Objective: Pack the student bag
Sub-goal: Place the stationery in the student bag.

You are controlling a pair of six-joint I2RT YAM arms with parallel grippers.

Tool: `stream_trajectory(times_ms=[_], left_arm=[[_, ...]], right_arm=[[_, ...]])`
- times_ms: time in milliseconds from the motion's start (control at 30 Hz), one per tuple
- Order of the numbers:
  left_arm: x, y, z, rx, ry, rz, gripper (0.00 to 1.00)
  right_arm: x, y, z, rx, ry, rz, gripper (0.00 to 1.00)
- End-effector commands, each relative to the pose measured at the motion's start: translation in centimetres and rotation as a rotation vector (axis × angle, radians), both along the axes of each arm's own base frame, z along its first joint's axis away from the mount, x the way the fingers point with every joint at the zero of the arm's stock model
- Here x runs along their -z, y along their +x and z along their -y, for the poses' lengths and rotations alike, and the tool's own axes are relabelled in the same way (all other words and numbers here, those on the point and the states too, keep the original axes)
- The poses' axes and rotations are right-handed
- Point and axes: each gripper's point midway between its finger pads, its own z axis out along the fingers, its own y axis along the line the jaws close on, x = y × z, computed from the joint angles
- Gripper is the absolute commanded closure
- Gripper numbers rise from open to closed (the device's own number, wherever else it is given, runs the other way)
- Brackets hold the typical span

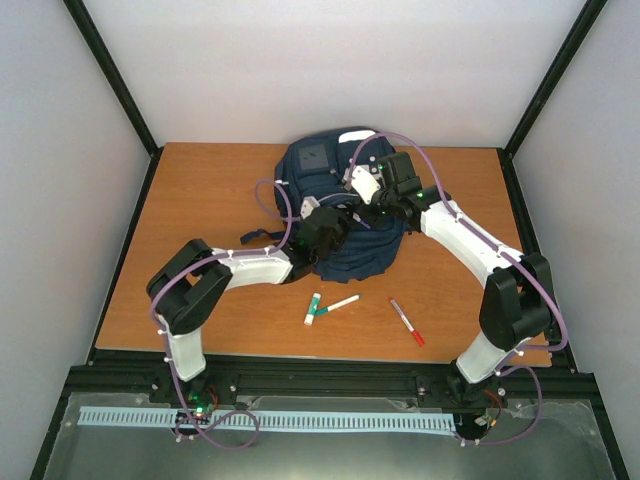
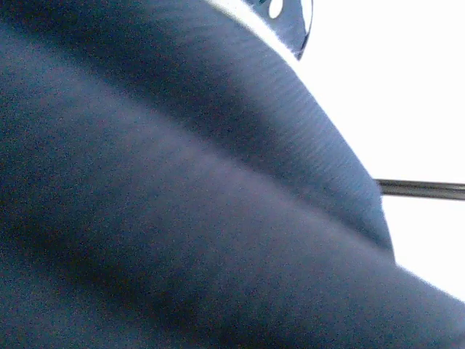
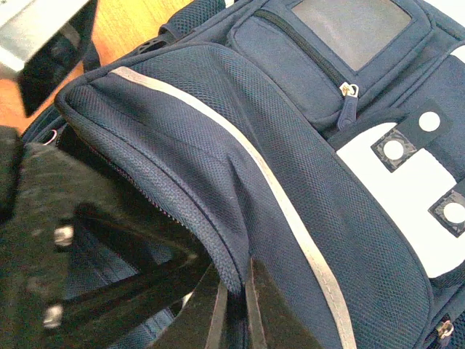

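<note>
The student bag, navy with pale stripes, lies at the middle back of the table with its front pocket facing up. My right gripper is shut on the zip edge of the bag's opened flap and holds it raised. My left gripper reaches in under that flap. In the right wrist view its dark fingers converge inside the opening. Navy fabric fills the left wrist view and hides those fingers and anything between them.
Three pens lie on the wooden table in front of the bag: a green-and-white marker, a white pen and a red pen. Black frame posts and white walls enclose the table.
</note>
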Motion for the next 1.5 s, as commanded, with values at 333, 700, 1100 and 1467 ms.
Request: stream_trajectory(times_ms=[333,700,1100,1467], left_arm=[[-1.3,3.8,-0.8,-0.269,-0.251,-0.032,0.77],[-1.6,3.3,-0.9,-0.257,-0.231,-0.056,0.51],[-2.1,-0.8,-0.9,-0.068,0.028,-0.087,0.45],[-0.9,-7.2,-1.1,0.394,0.413,-0.024,0.39]], right_arm=[[-3.2,-0.1,-0.2,0.003,0.070,0.039,0.97],[-3.4,-0.2,-0.1,0.002,0.072,0.042,0.97],[-3.5,0.1,0.1,0.021,0.070,0.050,0.97],[-3.3,0.0,0.0,0.016,0.071,0.041,0.97]])
